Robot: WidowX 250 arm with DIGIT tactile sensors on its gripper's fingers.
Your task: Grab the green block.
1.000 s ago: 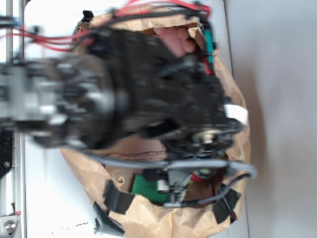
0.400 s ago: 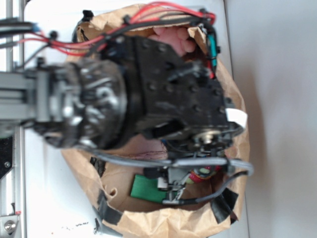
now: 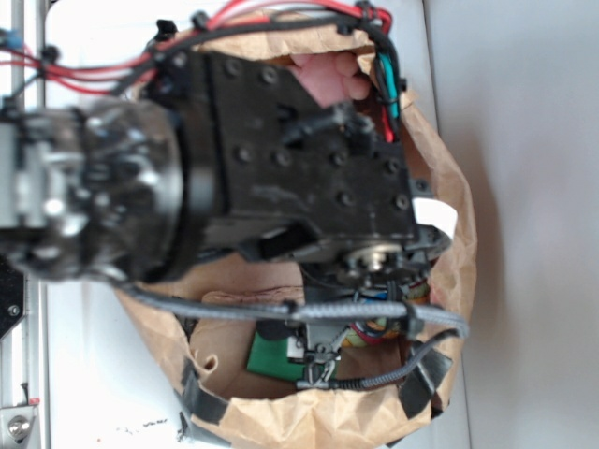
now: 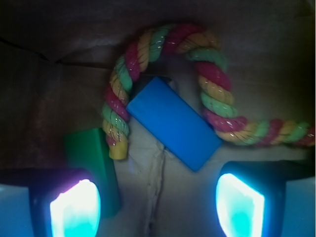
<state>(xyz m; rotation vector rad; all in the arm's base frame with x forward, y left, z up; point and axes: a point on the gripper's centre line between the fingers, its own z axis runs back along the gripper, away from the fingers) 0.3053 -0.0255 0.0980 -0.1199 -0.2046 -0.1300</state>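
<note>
Fingers (image 4: 155, 207) spread open above one green block (image 4: 91, 165), one blue block (image 4: 174, 122), one rope (image 4: 207, 89)

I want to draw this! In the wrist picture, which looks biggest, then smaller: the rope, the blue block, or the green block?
1. Rope: biggest, curling across the picture.
2. Blue block: fully in view.
3. Green block: looks smallest, but a pincer finger hides part of it, so it may really match the blue one.
</note>
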